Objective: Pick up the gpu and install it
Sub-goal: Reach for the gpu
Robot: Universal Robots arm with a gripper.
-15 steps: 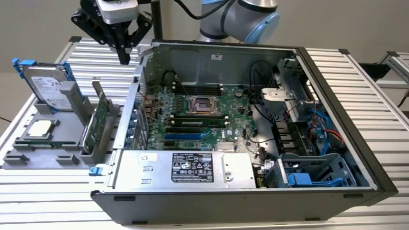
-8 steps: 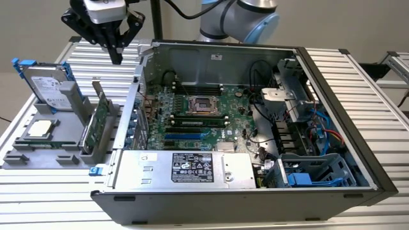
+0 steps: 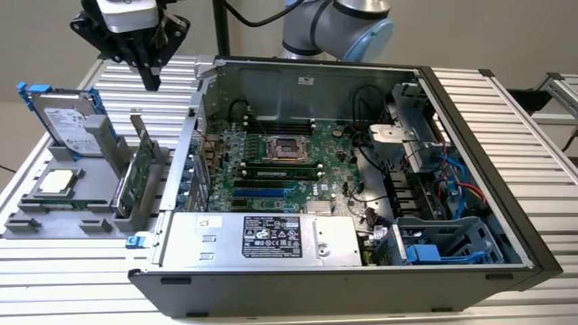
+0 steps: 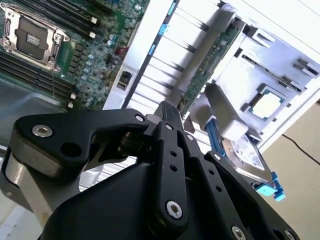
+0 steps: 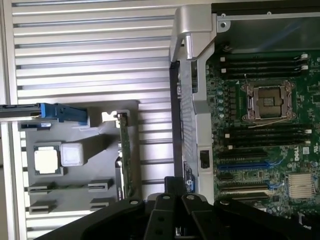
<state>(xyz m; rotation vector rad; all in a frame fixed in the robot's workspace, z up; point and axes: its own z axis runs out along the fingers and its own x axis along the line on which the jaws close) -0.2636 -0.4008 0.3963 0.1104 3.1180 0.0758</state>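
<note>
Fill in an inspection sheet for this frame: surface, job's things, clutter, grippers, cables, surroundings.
Surface: slatted metal table, carrying an open computer case and a grey holder.
Job's things: gpu stands upright in the holder, outside the case; not installed.
Clutter: hard drive with blue rails and a processor chip, both on the holder.
Grippers: gripper raised over the table near the gpu, fingers shut, holding nothing.
Cables: red and blue leads inside the case.
Surroundings: pale wall; a black upright pole, part of the robot arm and a metal frame at the right edge.
</note>
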